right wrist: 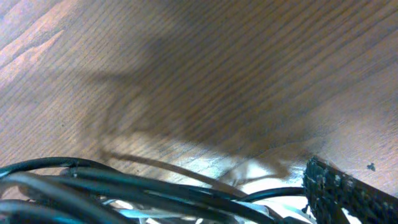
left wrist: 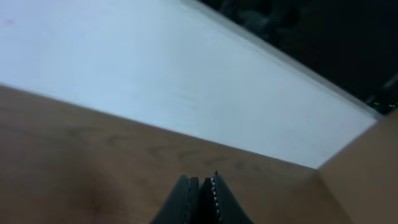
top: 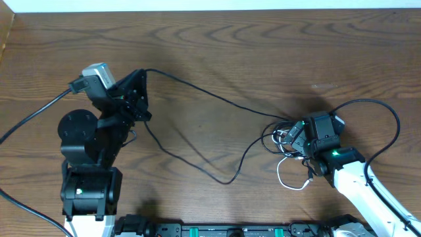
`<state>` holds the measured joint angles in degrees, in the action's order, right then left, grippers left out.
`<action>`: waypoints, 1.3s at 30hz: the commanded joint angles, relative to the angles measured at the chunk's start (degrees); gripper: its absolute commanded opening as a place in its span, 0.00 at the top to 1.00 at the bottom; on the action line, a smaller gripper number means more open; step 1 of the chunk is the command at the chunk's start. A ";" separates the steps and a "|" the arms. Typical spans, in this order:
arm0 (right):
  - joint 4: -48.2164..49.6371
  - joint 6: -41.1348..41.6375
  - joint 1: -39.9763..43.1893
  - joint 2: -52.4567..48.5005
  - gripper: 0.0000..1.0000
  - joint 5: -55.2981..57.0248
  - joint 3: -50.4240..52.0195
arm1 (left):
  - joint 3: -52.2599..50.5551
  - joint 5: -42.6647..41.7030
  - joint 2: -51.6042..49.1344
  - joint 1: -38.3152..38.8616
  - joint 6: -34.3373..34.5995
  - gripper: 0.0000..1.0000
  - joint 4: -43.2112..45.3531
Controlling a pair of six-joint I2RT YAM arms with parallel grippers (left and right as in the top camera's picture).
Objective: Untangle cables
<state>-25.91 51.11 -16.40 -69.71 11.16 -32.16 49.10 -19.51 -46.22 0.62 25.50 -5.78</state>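
Left gripper [left wrist: 200,185]: clenched, fingers pressed together. Long black cable [top: 197,89] seems to run out from it on both sides; pinch itself not visible in wrist view.

Right gripper [top: 295,133]: released, spread wide, directly over tangle [top: 279,139], contact unclear. White cable [top: 289,184] loops out just beside it.

Risk: left pulls away, whole bunch drags along table [top: 210,39], knot tightens.

Risk: right closes on several strands together, separates nothing.
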 commanded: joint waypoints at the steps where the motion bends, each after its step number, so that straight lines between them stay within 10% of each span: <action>1: 0.31 0.33 0.66 -0.26 0.01 1.25 0.02 | 0.96 2.03 0.52 -0.81 -0.26 0.92 -2.89; 6: 3.89 -3.63 0.57 -0.26 0.01 -4.02 0.02 | 0.94 1.97 -1.33 -0.13 4.13 0.84 -14.01; 10: 4.24 -3.61 0.57 -0.26 0.01 -4.26 0.02 | 0.94 1.99 -5.44 1.03 12.07 0.11 -20.57; 23: 3.93 -3.63 0.57 -0.26 0.01 -4.87 0.02 | 0.94 -10.36 -15.37 14.51 23.26 0.10 -19.74; 31: 1.40 -2.03 1.86 0.04 0.01 -5.90 0.02 | 0.94 5.11 -16.94 29.46 45.00 0.10 -18.95; 39: -5.01 -7.50 10.23 14.03 0.01 -12.13 -1.99 | 0.94 24.48 -25.00 46.36 46.16 0.09 -6.60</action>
<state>-28.62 46.06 -9.17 -61.78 0.62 -32.25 49.21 -7.05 -68.25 42.65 69.47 -13.82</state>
